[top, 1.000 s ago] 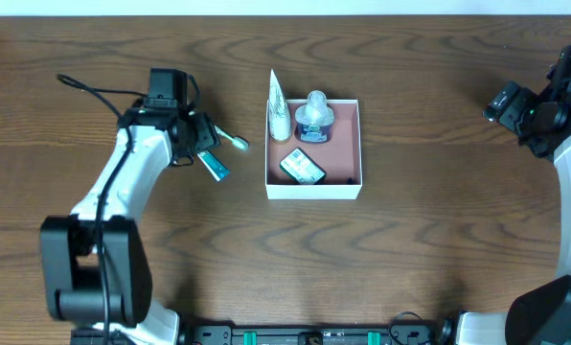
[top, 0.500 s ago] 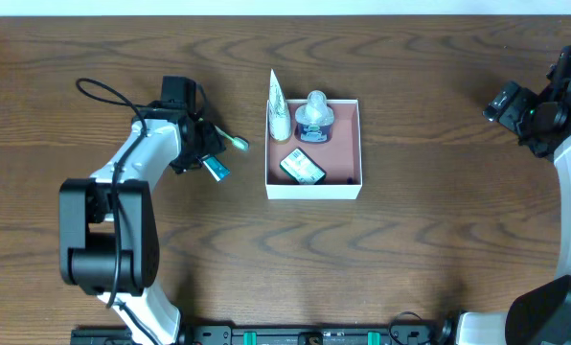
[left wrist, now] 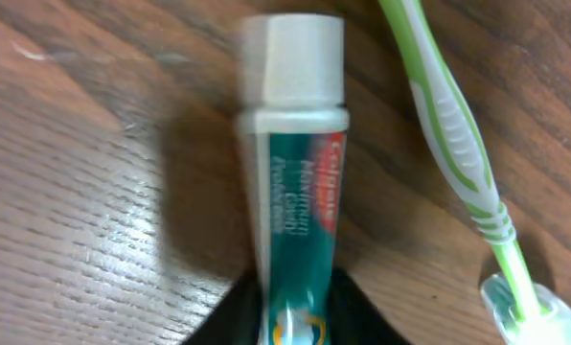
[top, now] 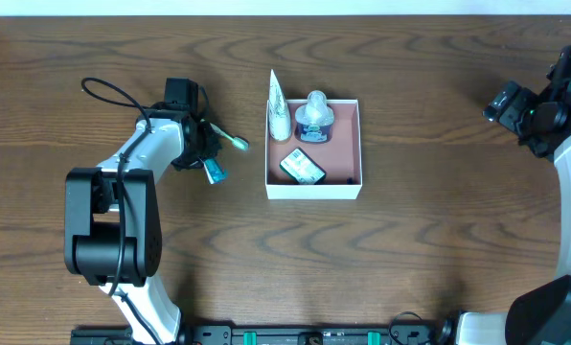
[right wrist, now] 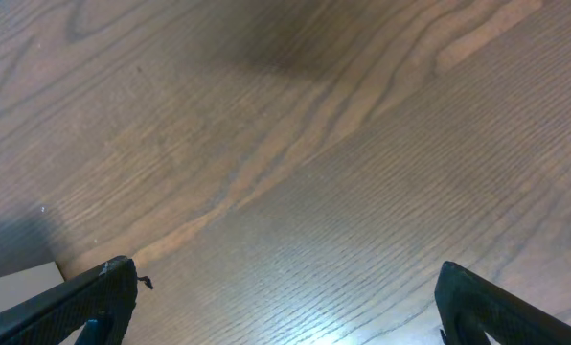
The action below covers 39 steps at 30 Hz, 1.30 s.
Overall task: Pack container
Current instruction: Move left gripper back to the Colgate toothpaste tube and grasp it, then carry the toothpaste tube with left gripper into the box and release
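Observation:
The container (top: 314,191), a shallow white-walled box with a reddish floor, sits at the table's middle. To its left a teal toothpaste tube (top: 214,171) with a white cap lies on the wood. My left gripper (top: 199,155) is down at it. In the left wrist view the black fingers (left wrist: 233,311) press both sides of the tube (left wrist: 295,192), so the left gripper (left wrist: 295,311) is shut on it. A green toothbrush (left wrist: 453,134) lies right beside the tube (top: 233,142). My right gripper (top: 504,100) hangs open at the far right, over bare wood (right wrist: 285,297).
Inside the container stand a white tube (top: 280,105) leaning at the left wall, a clear bottle with a blue label (top: 314,117) and a small dark packet (top: 303,168). A black cable (top: 108,91) loops off the left arm.
The left gripper's jaws have closed onto the toothpaste tube, and the left arm has swung in a little. The right arm has not moved.

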### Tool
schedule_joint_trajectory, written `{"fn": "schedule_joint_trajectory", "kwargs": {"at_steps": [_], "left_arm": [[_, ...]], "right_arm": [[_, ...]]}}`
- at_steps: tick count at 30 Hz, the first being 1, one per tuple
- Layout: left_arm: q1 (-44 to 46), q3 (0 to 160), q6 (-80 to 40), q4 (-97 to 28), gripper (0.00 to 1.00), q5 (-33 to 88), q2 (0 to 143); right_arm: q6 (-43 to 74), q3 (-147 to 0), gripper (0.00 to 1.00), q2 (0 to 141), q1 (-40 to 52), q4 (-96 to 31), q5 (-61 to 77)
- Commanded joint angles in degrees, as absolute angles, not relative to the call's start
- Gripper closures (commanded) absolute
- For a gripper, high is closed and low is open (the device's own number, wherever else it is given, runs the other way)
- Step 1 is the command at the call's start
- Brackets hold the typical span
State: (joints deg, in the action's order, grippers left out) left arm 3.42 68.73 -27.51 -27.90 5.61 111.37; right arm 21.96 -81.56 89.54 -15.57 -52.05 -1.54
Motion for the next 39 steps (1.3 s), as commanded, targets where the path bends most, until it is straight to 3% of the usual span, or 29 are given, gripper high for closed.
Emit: {"fn": "schedule_joint_trajectory", "kwargs": {"at_steps": [1,4,12,23,31,36,39], "left_arm": [[3.16,68.60,-26.76,-28.62,0.89,5.34,112.95],[3.16,68.60,-25.30,-29.65,0.94,5.34,112.92],[3.16,72.69,-21.45,-35.55,0.94,5.37,108.31],[5.52,81.41,-6.48,-43.18,0.94,10.22,87.24],[19.86,81.38,16.27,-41.04,0.94,14.50,74.06],[30.41,81.34,30.76,-40.86,0.94,14.22,74.08],[34.20,81.34,33.52,-40.18,0.94,12.23,76.38]], "right_arm": [[22.26,-81.71,0.01,89.91,-15.75,-52.12,-2.13],[22.26,-81.71,0.01,89.91,-15.75,-52.12,-2.13],[22.26,-81.71,0.01,89.91,-15.75,-52.12,-2.13],[22.26,-81.73,0.01,89.91,-15.75,-52.12,-2.13],[22.26,-81.71,0.01,89.91,-15.73,-52.12,-2.13],[22.26,-81.71,0.01,89.91,-15.75,-52.12,-2.13],[22.26,-81.71,0.01,89.91,-15.75,-52.12,-2.13]]}}
